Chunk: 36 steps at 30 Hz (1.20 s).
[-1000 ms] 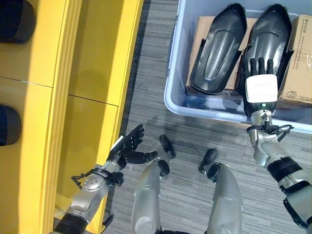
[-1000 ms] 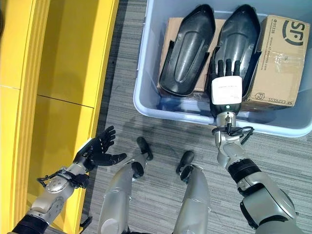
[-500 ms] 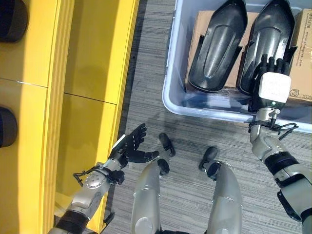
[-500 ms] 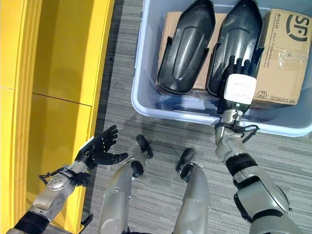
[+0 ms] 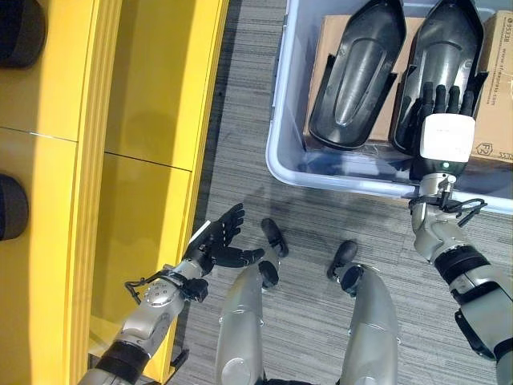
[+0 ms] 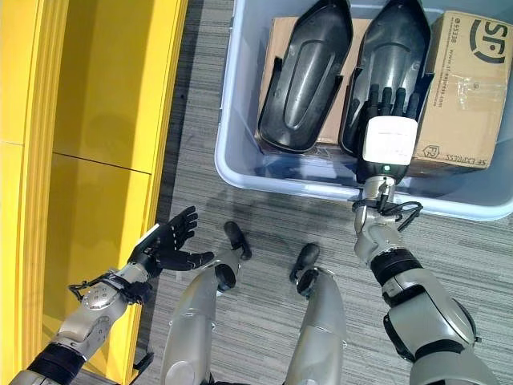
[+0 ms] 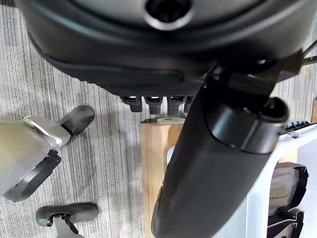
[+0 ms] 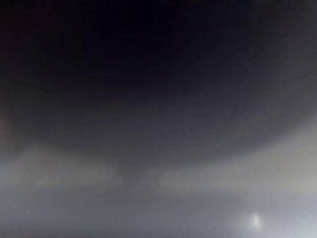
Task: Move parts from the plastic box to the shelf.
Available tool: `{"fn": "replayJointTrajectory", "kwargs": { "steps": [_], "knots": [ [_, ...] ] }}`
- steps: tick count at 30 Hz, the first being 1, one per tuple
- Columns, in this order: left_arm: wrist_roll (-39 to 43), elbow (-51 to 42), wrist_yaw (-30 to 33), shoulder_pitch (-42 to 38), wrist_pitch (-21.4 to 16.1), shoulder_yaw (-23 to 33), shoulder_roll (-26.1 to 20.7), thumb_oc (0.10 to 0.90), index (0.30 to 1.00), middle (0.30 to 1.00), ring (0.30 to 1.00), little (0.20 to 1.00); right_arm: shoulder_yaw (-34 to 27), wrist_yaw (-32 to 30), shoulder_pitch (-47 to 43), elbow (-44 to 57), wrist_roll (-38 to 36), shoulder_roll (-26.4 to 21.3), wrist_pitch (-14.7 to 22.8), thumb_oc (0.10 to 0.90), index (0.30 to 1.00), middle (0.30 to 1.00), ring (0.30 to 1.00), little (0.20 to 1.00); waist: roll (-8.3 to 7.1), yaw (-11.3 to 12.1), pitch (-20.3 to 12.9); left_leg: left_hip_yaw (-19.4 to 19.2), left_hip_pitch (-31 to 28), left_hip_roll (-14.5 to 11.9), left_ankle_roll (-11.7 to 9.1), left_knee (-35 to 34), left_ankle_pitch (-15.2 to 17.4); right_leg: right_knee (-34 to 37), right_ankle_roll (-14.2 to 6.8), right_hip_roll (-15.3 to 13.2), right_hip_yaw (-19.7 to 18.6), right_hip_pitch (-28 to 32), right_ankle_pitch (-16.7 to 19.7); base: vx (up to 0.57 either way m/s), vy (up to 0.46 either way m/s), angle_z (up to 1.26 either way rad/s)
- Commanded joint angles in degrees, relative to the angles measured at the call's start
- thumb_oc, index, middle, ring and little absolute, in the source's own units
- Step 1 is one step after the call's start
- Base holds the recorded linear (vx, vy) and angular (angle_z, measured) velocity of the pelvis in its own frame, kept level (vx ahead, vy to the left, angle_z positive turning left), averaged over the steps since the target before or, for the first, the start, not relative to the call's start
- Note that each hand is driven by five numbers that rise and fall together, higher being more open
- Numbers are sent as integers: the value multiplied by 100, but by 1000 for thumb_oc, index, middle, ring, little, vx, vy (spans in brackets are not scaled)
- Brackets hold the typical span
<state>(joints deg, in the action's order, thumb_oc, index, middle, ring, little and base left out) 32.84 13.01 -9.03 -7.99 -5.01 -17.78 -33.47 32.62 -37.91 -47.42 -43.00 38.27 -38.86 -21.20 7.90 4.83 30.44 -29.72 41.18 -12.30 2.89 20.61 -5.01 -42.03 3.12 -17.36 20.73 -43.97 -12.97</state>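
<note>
A pale blue plastic box (image 5: 280, 156) stands on a brown base at the upper right. Two black shell-shaped parts lean side by side in it: the left part (image 5: 357, 72) and the right part (image 5: 445, 36). My right hand (image 5: 446, 136), with a white cover on its back, lies on the near end of the right part, its fingers (image 5: 439, 96) straight and spread over it. My left hand (image 5: 215, 243) hovers open low down, beside the front edge of the yellow shelf (image 5: 144, 120). Its thumb (image 7: 218, 163) shows in the left wrist view.
Cardboard boxes (image 6: 469, 80) sit under and beside the parts in the box. Two dark rounded parts (image 5: 16, 28) rest on the shelf at the far left. Grey striped carpet (image 5: 240, 160) separates shelf and box.
My right hand has shifted slightly to the right on the right part; its fingers are still straight. My left hand has hardly moved.
</note>
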Motion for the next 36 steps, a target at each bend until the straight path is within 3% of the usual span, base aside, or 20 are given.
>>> {"fn": "replayJointTrajectory", "kwargs": {
  "steps": [1, 7, 11, 14, 17, 20, 23, 28, 29, 33, 36],
  "knots": [
    [-127, -190, -5, -22, -397, 15, -8, 900, 1000, 1000, 1000, 1000, 286, 471, 8, -429, 494, -186, -164, 900, 1000, 1000, 1000, 1000, 186, 96, -65, 473, -152, -606, -880, 489, 972, -51, -665, -350, 205, -239, -53, 0, 0, 0],
    [-22, -104, -226, -33, -431, 31, -65, 900, 1000, 1000, 1000, 1000, 661, 853, -218, -634, 422, -256, -35, 900, 1000, 1000, 1000, 1000, 203, 177, -65, 511, -108, -619, -878, 530, 968, -82, -671, -411, 256, -252, -49, -1, -5, 0],
    [344, -86, -325, 37, -409, 113, 23, 900, 1000, 1000, 1000, 1000, 651, 966, -107, -839, -1045, -187, 86, 900, 1000, 1000, 1000, 1000, 201, 209, -65, 539, -96, -633, -870, 542, 968, -132, -668, -445, 284, -245, -86, 2, -5, 1],
    [213, -241, -191, -6, -359, 160, 43, 900, 1000, 1000, 1000, 1000, 185, 497, -7, -1055, -2451, 98, 364, 900, 1000, 1000, 1000, 1000, 224, 205, -65, 541, -55, -626, -861, 546, 965, -190, -653, -457, 249, -307, -90, 0, 0, 0],
    [234, -299, -161, -19, -262, 194, 41, 900, 1000, 1000, 1000, 1000, -194, 166, 8, -1194, -2698, 244, 375, 900, 1000, 1000, 1000, 1000, 241, 209, -65, 554, -49, -601, -854, 556, 975, -228, -647, -449, 234, -323, -96, 0, 0, 0],
    [180, -279, -210, -43, -211, 148, 90, 900, 1000, 1000, 1000, 1000, -528, -61, 47, -1266, -3191, 352, 1020, 900, 1000, 1000, 1000, 1000, 254, 201, -65, 571, -41, -576, -858, 551, 975, -230, -635, -424, 230, -321, -101, 0, 0, 0],
    [152, -277, -112, -75, -231, 64, 139, 900, 1000, 1000, 1000, 1000, -723, -161, 44, -1184, -3016, 428, 1194, 900, 1000, 1000, 1000, 1000, 272, 174, -65, 571, -24, -549, -862, 529, 984, -215, -627, -402, 211, -344, -106, 6, 32, -4],
    [180, -167, -32, -163, -308, -79, 213, 900, 1000, 1000, 1000, 1000, -701, 56, 6, -1159, -2374, 486, 926, 900, 1000, 1000, 1000, 1000, 291, 136, -65, 525, -11, -549, -856, 554, 1002, -229, -613, -387, 176, -380, -124, 2, 17, -5],
    [150, -78, 22, -227, -353, -143, 233, 900, 1000, 1000, 1000, 1000, -437, 339, -128, -1218, -1279, 421, 558, 900, 1000, 1000, 1000, 1000, 310, 144, -65, 509, -4, -539, -859, 543, 987, -202, -617, -394, 186, -402, -97, 0, 0, 0],
    [139, 66, -77, -275, -481, -193, 169, 900, 1000, 1000, 1000, 1000, 275, 1150, -370, -1342, -69, 260, 174, 900, 1000, 1000, 1000, 1000, 307, 196, -65, 506, 32, -568, -870, 569, 984, -190, -629, -445, 248, -416, -77, -9, -26, 1],
    [114, 113, -183, -317, -497, -182, 152, 900, 1000, 1000, 1000, 1000, 575, 1429, -513, -1382, -6, 212, 67, 900, 1000, 1000, 1000, 1000, 311, 227, -65, 512, 61, -575, -870, 564, 977, -174, -628, -463, 271, -433, -65, -11, -39, 2]
  ]
}}
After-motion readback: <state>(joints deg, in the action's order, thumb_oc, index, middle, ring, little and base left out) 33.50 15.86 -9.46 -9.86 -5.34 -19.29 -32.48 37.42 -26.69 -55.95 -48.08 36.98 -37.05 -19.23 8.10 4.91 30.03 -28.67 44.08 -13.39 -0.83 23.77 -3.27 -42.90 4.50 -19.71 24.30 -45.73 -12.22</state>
